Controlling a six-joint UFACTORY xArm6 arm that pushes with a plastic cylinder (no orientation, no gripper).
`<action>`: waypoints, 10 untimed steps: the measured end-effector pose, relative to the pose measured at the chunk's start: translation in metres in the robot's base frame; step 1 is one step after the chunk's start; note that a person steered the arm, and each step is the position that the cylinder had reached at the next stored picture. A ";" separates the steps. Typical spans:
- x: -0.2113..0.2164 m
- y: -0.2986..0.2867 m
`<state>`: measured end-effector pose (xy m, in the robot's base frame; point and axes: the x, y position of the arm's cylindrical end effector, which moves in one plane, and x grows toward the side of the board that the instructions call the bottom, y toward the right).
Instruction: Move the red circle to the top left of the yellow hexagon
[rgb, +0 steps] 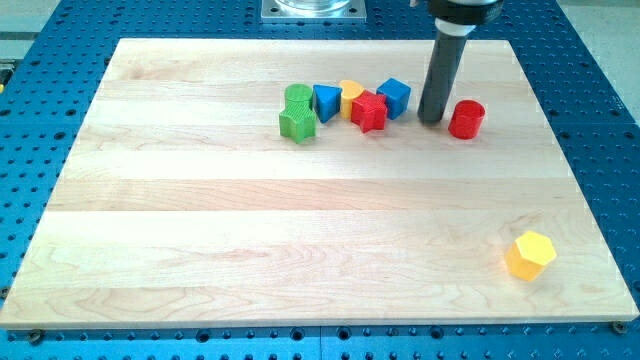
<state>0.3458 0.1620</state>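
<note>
The red circle is a short red cylinder standing near the view's top right of the wooden board. The yellow hexagon lies far below it, near the view's bottom right corner. My tip rests on the board just left of the red circle, with a narrow gap or light contact between them; I cannot tell which. The dark rod rises from there to the view's top edge.
A row of blocks lies left of my tip: a blue cube, a red star, a yellow block partly hidden behind the star, a blue triangle, and two green blocks. The board sits on a blue perforated table.
</note>
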 end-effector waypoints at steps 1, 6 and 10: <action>0.006 0.027; 0.109 0.090; 0.131 0.066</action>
<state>0.4769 0.2277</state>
